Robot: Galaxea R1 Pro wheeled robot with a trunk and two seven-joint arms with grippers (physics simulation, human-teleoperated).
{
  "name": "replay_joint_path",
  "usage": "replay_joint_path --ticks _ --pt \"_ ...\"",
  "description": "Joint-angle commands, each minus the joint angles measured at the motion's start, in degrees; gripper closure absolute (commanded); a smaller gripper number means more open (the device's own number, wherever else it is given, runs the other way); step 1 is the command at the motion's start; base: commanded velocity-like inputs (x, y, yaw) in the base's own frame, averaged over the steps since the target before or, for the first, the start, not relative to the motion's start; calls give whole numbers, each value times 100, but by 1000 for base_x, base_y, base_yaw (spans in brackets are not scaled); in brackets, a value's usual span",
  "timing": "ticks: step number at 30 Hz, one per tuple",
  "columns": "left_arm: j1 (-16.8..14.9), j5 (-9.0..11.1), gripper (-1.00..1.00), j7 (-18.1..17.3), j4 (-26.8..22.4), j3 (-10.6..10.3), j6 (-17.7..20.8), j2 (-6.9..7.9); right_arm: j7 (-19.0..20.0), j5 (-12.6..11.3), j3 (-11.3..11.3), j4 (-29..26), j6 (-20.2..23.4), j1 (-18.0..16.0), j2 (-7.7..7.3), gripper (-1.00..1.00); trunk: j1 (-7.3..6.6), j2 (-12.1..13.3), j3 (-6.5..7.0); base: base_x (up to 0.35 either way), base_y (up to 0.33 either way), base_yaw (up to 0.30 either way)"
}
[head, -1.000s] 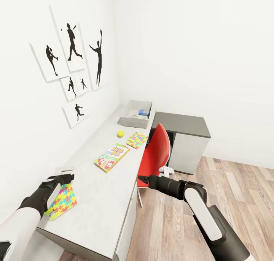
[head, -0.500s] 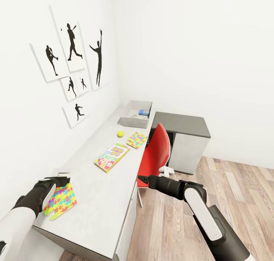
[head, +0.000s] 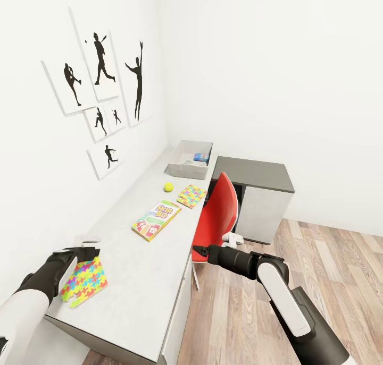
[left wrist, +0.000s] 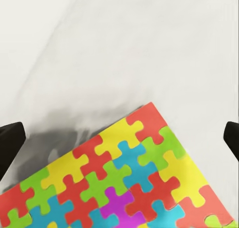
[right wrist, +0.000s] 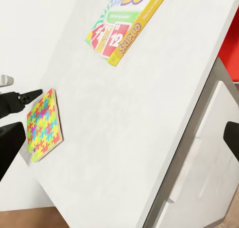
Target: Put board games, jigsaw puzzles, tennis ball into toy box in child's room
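Lower now, the open left gripper (head: 85, 246) should slide under the near colourful flat puzzle square (head: 84, 281), then squeeze

Both arms forward, fingers (left wrist: 11, 143) apart

On the light-grey bench (head: 133, 259) the left end effector (head: 88, 246) hovers at the wall-side edge of a jigsaw puzzle (head: 84, 281) near the bench's near end, its fingers spread. Farther along lie the SKIP-BO box (head: 156, 220), a second puzzle (head: 192, 195) and the tennis ball (head: 168, 186). The toy box (head: 175, 168) sits at the far end with a blue box (head: 200, 156) inside. The right end effector (head: 197, 251) hangs by the red chair (head: 219, 211), off the bench; its fingers are spread too.
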Motion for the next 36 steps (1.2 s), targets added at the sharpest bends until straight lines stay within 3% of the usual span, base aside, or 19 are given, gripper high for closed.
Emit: replay_joint_path --ticks 1,36 --pt "-3 -21 -100 -60 -11 28 34 -4 -60 -59 8 -7 6 -7 -4 -100 3 -12 -12 0 0 0" --pt "6 -33 -100 -166 -33 28 47 -31 -59 -59 8 -7 6 -7 3 -100 3 -12 -12 -22 0 0"
